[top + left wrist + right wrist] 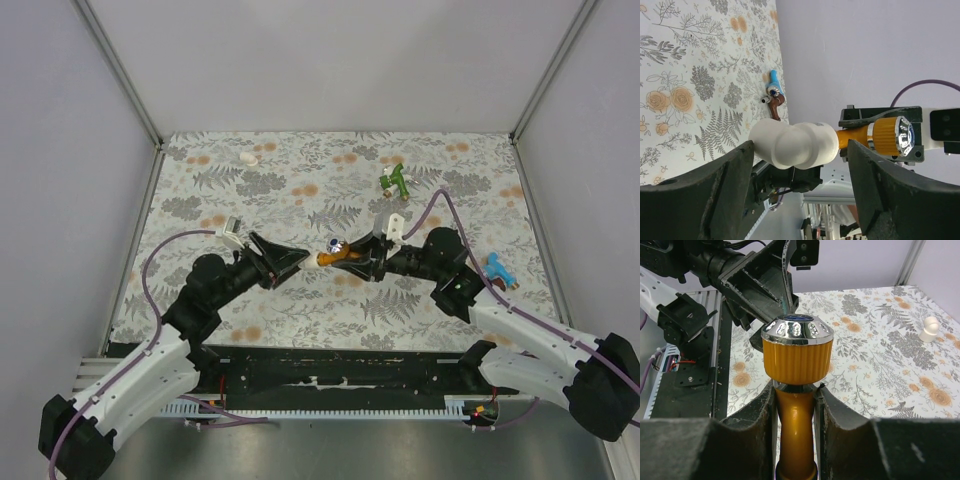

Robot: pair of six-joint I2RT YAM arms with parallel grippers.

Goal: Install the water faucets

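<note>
The orange faucet [797, 360] is clamped by its smooth stem in the right gripper [795, 399]. One black finger presses on each side just below the ribbed knob. The knob is topped by a chrome cap [797, 329] with a dimpled rim and a blue inset. Any marking on that inset is too blurred to read, and no other writing can be made out on the piece.

In the top view the faucet lies roughly level, off the table [300, 200], midway between the two arms. Its knob end is towards the left arm and its thin end points at the right one.

In the left wrist view the faucet meets a white fitting [790, 145], a rounded elbow-shaped piece. It sits between the fingers of the left gripper [799, 146]. Those fingers stand well apart: one is at the fitting's edge, though whether it touches cannot be told, and the other is clear of it with a gap showing.

Further out on the floral-patterned table, the blue faucet [774, 82] and the dark red faucet [775, 106] lie touching each other near the right wall. The green faucet [396, 180] lies beyond the right arm, towards the back. A second white fitting [930, 329] stands alone near the far left corner, well apart from everything else.
</note>
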